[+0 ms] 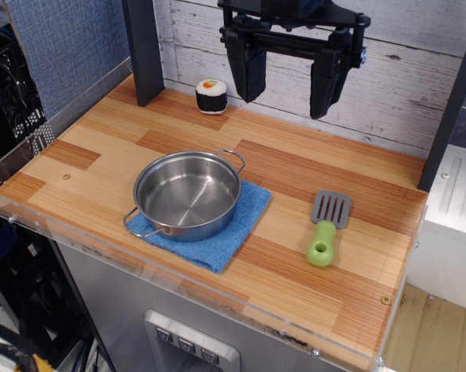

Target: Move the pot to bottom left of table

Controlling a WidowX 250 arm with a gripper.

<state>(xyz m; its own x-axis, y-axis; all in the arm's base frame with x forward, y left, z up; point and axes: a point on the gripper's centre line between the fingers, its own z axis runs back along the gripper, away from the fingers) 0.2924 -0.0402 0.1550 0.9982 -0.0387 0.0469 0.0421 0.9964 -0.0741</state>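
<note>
The pot [188, 194] sits on a blue cloth [217, 236] mid-worktop [310, 174], toward the front edge. The tool [290, 81] hangs spread and empty above the back edge.

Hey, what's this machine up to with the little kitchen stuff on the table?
Nothing is being handled right now. The robot's black tool hangs open above the back of the table, holding nothing. Its job is to move the steel pot to the table's bottom left, but the pot sits empty on a blue cloth near the middle. A spatula with a green handle lies to the right, and a toy sushi roll stands at the back.
</note>
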